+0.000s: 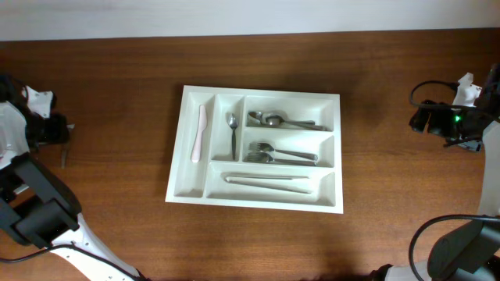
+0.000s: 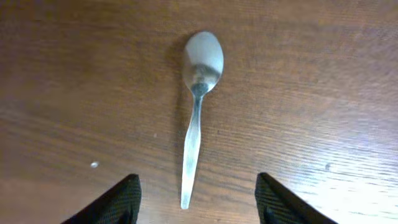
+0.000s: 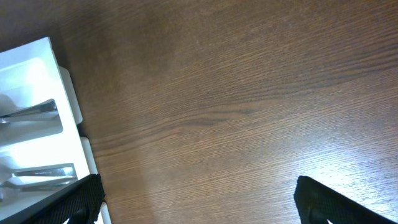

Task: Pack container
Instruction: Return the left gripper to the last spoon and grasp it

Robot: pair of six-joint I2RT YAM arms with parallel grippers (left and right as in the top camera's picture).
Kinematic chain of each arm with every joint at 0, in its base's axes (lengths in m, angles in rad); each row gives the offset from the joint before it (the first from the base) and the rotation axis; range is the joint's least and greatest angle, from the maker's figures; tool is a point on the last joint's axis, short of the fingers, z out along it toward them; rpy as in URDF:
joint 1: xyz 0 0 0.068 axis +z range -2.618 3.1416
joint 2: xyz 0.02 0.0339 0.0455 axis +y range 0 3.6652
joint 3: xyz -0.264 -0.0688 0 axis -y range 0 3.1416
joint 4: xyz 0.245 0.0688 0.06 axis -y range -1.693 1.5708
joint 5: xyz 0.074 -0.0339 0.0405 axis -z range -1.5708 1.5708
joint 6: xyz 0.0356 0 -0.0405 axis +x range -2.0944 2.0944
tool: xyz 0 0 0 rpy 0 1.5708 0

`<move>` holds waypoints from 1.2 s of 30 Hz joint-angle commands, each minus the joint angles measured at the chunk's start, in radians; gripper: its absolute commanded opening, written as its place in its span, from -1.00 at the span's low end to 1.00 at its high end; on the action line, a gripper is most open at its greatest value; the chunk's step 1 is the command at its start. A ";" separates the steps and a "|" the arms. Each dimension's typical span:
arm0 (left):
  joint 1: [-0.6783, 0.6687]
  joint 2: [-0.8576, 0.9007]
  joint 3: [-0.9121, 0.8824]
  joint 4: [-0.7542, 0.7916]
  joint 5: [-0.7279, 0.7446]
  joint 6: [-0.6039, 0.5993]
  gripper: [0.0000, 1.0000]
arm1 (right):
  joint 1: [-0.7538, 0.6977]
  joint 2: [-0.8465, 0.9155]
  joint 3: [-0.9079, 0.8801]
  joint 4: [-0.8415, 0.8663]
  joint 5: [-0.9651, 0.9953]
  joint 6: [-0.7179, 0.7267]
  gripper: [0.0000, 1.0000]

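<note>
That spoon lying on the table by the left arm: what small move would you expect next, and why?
Probably the left gripper lowers straight down over the spoon handle. Its jaws are open and empty, and the spoon lies between them on bare wood, outside the white tray where the other cutlery already sits.

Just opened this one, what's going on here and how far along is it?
Two arms are packing a white cutlery tray in the middle of the table. All five compartments already hold cutlery. The left gripper is open and lined up over a metal spoon that lies loose on the wood, far left of the tray and not gripped. The right gripper is open and empty over bare table just right of the tray.
</note>
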 commanded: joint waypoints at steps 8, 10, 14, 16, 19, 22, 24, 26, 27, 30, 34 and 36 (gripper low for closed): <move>-0.007 0.116 -0.040 0.061 0.017 0.069 0.26 | -0.005 -0.026 0.000 -0.005 0.003 0.001 0.98; -0.008 0.132 -0.040 0.072 0.018 0.054 0.26 | -0.005 -0.026 0.000 -0.011 0.003 0.001 0.98; -0.009 0.140 -0.040 0.090 0.017 0.051 0.26 | -0.005 -0.026 0.000 -0.022 0.021 0.001 0.98; -0.009 0.140 -0.040 0.092 0.018 0.051 0.17 | -0.005 -0.026 0.000 -0.023 0.030 0.001 0.98; -0.009 0.140 -0.040 0.087 0.018 0.051 -0.10 | -0.005 -0.026 0.000 -0.023 0.030 0.001 0.98; -0.009 0.140 -0.040 0.080 0.018 0.051 -0.36 | -0.005 -0.026 0.000 -0.023 0.030 0.001 0.98; -0.009 0.140 -0.040 0.077 0.018 0.051 -0.47 | -0.005 -0.026 0.000 -0.023 0.030 0.001 0.98; -0.009 0.140 -0.040 0.071 0.018 0.051 -0.59 | -0.005 -0.026 0.000 -0.023 0.030 0.001 0.98; -0.009 0.140 -0.040 0.066 0.018 0.051 -0.66 | -0.005 -0.026 0.000 -0.023 0.030 0.001 0.98; -0.010 0.140 -0.040 0.052 0.018 0.050 -0.85 | -0.005 -0.026 0.000 -0.022 0.030 0.001 0.98; -0.023 0.140 -0.038 0.022 0.018 0.047 -0.97 | -0.005 -0.026 0.000 -0.015 0.030 0.001 0.98; -0.041 0.138 -0.018 -0.010 0.018 0.046 -0.96 | -0.005 -0.026 0.000 -0.014 0.030 0.001 0.98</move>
